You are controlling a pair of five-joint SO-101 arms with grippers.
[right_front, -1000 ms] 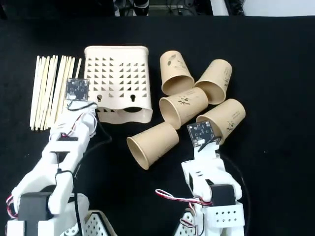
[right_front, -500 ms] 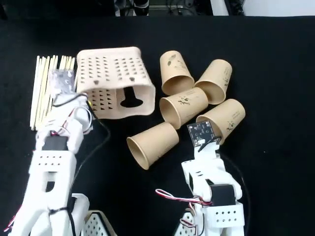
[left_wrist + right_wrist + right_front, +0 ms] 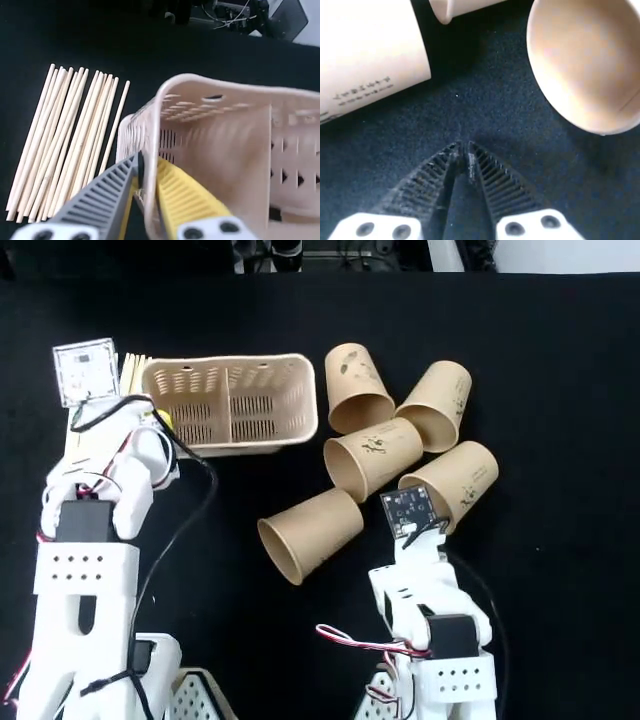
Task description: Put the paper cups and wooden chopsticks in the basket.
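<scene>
Left wrist view — left claw [image 3: 148,163] astride the basket [image 3: 220,142] wall.

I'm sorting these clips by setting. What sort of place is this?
Probably a robotics lab bench: a black-covered table, cables and equipment beyond its far edge, and paper cups and a basket laid out as props.
</scene>
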